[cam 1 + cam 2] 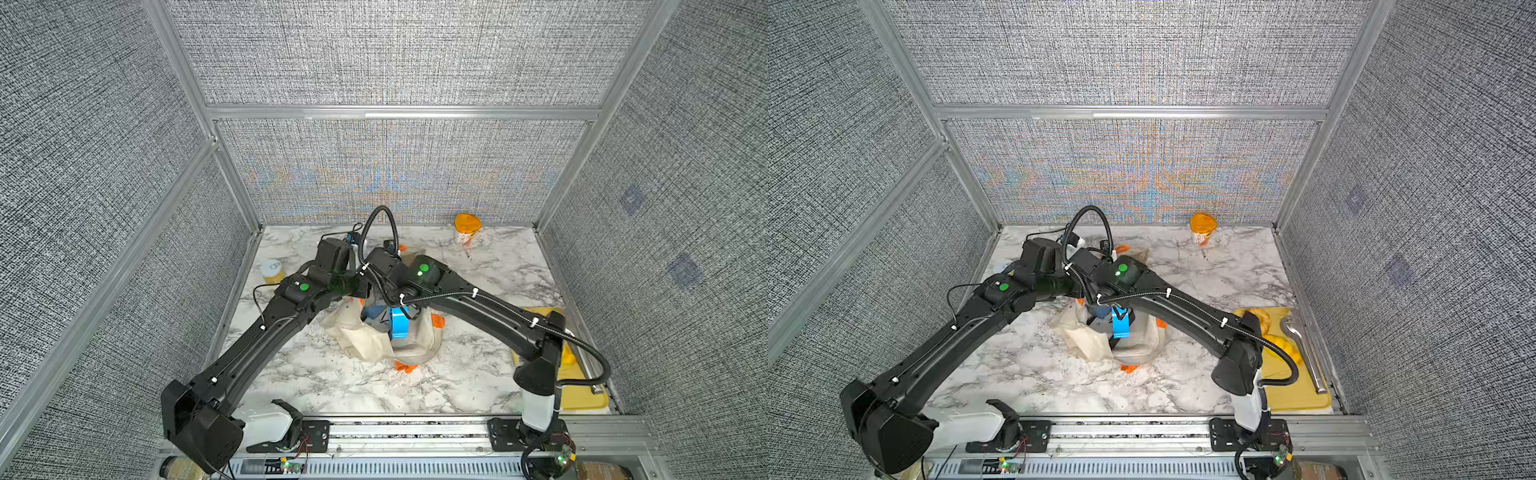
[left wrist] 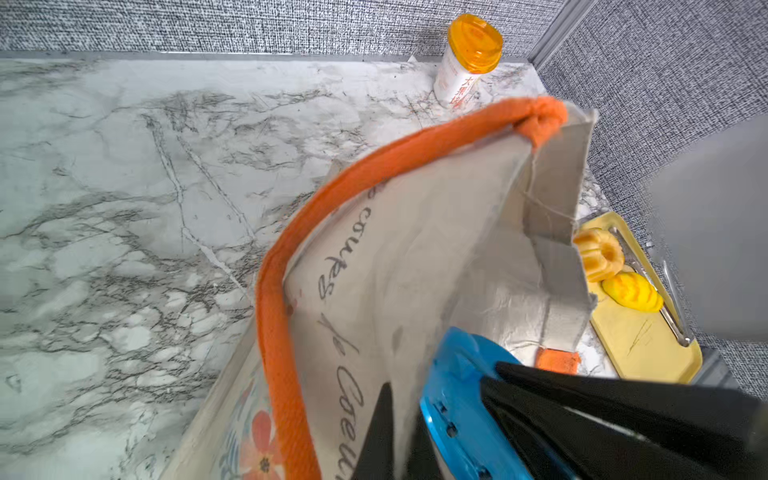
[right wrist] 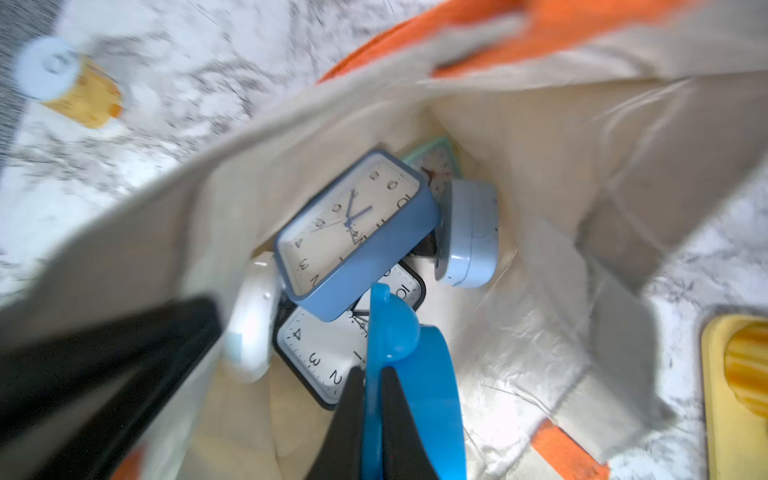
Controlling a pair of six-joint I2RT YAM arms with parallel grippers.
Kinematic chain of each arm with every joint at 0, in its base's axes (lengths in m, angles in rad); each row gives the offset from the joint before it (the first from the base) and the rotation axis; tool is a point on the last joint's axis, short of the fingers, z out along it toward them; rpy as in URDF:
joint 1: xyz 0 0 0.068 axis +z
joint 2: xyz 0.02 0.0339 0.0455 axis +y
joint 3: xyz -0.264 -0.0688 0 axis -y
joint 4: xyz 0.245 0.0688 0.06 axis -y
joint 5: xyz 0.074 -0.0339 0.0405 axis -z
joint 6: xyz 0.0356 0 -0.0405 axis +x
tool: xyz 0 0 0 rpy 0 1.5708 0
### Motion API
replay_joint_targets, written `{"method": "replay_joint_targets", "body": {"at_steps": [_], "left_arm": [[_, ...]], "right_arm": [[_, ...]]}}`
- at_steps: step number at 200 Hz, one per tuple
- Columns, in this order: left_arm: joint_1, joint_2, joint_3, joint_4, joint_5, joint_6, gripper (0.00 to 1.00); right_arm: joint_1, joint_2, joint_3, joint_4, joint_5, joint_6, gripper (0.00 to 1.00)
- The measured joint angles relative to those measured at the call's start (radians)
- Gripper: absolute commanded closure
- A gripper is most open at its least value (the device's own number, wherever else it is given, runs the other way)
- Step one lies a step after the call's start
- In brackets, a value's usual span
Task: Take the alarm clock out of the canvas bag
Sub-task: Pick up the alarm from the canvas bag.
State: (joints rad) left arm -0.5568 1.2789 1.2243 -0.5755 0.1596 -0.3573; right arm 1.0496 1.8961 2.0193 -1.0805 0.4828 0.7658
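The cream canvas bag (image 1: pixel 365 340) with orange handles stands mid-table, and its mouth is held wide. My left gripper (image 2: pixel 401 440) is shut on the bag's rim, with cloth pinched between its black fingers (image 2: pixel 380 428). My right gripper (image 3: pixel 373 372) is shut on a thin edge of a bright blue alarm clock (image 3: pixel 419 374). That clock hangs in the bag's mouth in both top views (image 1: pixel 400 326) (image 1: pixel 1120 324). Below it, inside the bag (image 3: pixel 540 166), lie several other clocks, among them a blue rectangular one (image 3: pixel 353 232) and a black-framed one (image 3: pixel 316 353).
An orange-lidded cup (image 1: pixel 467 227) stands at the back wall. A yellow jar with a white lid (image 1: pixel 272 272) is at the left edge. At the right edge, a yellow tray (image 1: pixel 1296 390) holds yellow pastries (image 2: pixel 598 253) and a metal tool (image 1: pixel 1304 353).
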Motion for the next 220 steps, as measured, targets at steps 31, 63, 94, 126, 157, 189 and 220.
{"method": "replay_joint_targets", "body": {"at_steps": [31, 63, 94, 126, 157, 189, 220], "left_arm": [[0.036, -0.005, 0.002, -0.006, 0.034, -0.019, 1.0], [0.083, -0.015, 0.01, -0.024, 0.077, -0.029, 1.0], [0.143, -0.02, 0.022, -0.055, 0.12, -0.04, 1.0], [0.193, 0.0, 0.053, -0.102, 0.154, -0.044, 1.0], [0.221, 0.023, 0.093, -0.16, 0.137, -0.059, 1.0], [0.227, 0.021, 0.156, -0.245, 0.095, -0.069, 1.0], [0.231, 0.007, 0.224, -0.342, 0.032, -0.069, 1.0]], "right_arm": [[0.003, -0.064, -0.05, 0.047, 0.022, -0.02, 0.92], [-0.006, -0.121, -0.063, 0.054, 0.051, -0.046, 0.92], [-0.014, -0.178, -0.045, 0.068, 0.07, -0.105, 0.92], [-0.04, -0.274, -0.035, 0.109, 0.082, -0.207, 0.92], [-0.09, -0.39, -0.061, 0.211, 0.081, -0.34, 0.92], [-0.219, -0.475, -0.182, 0.344, 0.08, -0.455, 0.93], [-0.339, -0.567, -0.438, 0.536, 0.065, -0.56, 0.93]]}}
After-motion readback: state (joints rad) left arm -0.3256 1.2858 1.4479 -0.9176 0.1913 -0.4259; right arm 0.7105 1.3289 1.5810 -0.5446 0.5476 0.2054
